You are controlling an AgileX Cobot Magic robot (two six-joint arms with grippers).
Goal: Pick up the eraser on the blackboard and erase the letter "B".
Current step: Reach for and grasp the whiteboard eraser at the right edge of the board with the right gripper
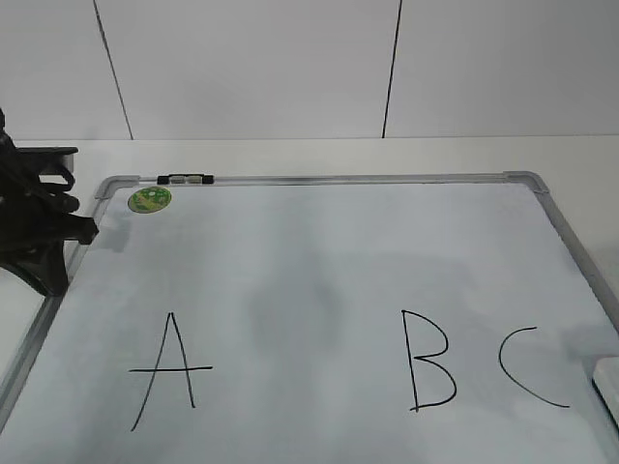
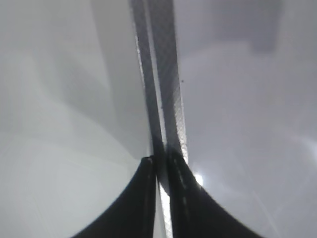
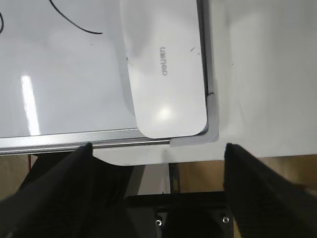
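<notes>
Eraser lies flat in the blackboard's near right corner, just right of "C" — the letter "B" is intact. Right gripper hovers with jaws spread; left gripper, jaws pressed together, sits at the left frame of the board on the white desk.

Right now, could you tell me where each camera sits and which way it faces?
Exterior view: in front, slanting down on the blackboard with the letter "B"; left arm at its left edge.
Left wrist view: on the left arm, looking down at the board's frame; left tool shut.
Right wrist view: on the right arm, above the eraser at a board corner; right tool open.
Shared: exterior and right wrist views both show the eraser.
</notes>
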